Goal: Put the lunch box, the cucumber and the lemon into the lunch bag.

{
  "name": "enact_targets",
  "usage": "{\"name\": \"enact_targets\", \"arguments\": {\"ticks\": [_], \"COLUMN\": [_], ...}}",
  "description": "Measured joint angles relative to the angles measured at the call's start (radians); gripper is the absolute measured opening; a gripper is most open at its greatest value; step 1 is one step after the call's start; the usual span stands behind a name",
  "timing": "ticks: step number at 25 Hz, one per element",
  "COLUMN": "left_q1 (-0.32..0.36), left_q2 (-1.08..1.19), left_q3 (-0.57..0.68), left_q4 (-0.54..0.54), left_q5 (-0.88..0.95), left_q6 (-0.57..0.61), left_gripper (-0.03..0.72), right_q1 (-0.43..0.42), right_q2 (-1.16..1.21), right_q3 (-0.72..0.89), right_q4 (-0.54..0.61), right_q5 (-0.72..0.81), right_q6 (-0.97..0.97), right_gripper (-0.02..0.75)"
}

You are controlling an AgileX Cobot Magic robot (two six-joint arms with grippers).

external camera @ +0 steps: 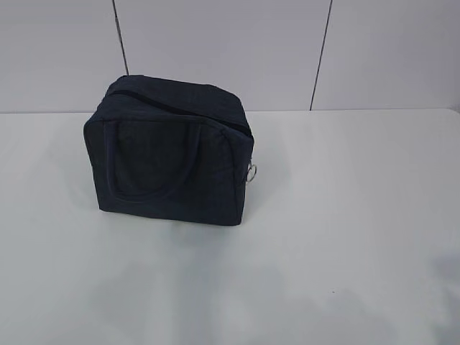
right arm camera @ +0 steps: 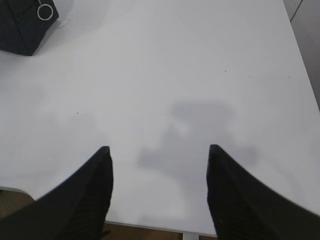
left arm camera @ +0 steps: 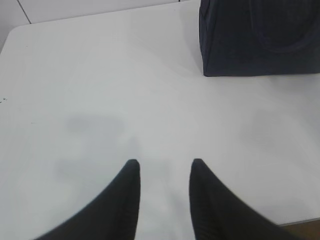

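the left gripper (left arm camera: 162, 167) hangs high over the near left part of the surface (left arm camera: 100, 100) with its jaws parted and nothing between them, just bare white top showing in the gap. its two dark fingers (left arm camera: 125, 200) taper to rounded tips and touch nothing. the right gripper (right arm camera: 159, 152) hangs the same way over the near right part, jaws spread wider than the left pair, nothing held, its own soft shadow lying on the white just beyond the tips.

further out from the left jaws, toward the far right of that wrist view, stands the lunch bag (left arm camera: 260, 40), well apart from the fingers. from the right wrist it shows only as a dark corner at the far left, with the silver ring pull (right arm camera: 45, 11) hanging on its end.

from the room view the lunch bag (external camera: 169, 151) sits upright on the surface (external camera: 345, 215), left of the middle and toward the far edge, near the pale panelled wall (external camera: 215, 43). it is boxy and dark navy, one loop handle (external camera: 151, 162) lying flat against the side facing me. the zipper (external camera: 180, 108) runs along the top and looks closed, though the dark fabric makes that hard to judge, and the ring pull (external camera: 252, 171) dangles at the right end. the lunch box, the cucumber and the lemon cannot be seen from any view. neither arm shows in the room view.
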Motion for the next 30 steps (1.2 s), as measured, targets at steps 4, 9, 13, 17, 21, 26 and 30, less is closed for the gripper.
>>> {"name": "enact_targets", "arguments": {"ticks": [4, 9, 13, 17, 21, 26, 30], "left_q1": [0.0, 0.0, 0.0, 0.0, 0.0, 0.0, 0.0], "left_q2": [0.0, 0.0, 0.0, 0.0, 0.0, 0.0, 0.0], "left_q3": [0.0, 0.0, 0.0, 0.0, 0.0, 0.0, 0.0], "left_q4": [0.0, 0.0, 0.0, 0.0, 0.0, 0.0, 0.0], "left_q5": [0.0, 0.0, 0.0, 0.0, 0.0, 0.0, 0.0], "left_q6": [0.0, 0.0, 0.0, 0.0, 0.0, 0.0, 0.0], "left_gripper": [0.24, 0.238, 0.238, 0.238, 0.238, 0.236, 0.236], "right_q1": [0.0, 0.0, 0.0, 0.0, 0.0, 0.0, 0.0], "right_q2": [0.0, 0.0, 0.0, 0.0, 0.0, 0.0, 0.0], "right_q3": [0.0, 0.0, 0.0, 0.0, 0.0, 0.0, 0.0], "right_q4": [0.0, 0.0, 0.0, 0.0, 0.0, 0.0, 0.0], "right_q5": [0.0, -0.002, -0.002, -0.002, -0.002, -0.002, -0.002], "right_q6": [0.0, 0.0, 0.0, 0.0, 0.0, 0.0, 0.0], "right_gripper": [0.452, 0.452, 0.452, 0.452, 0.452, 0.452, 0.452]}}
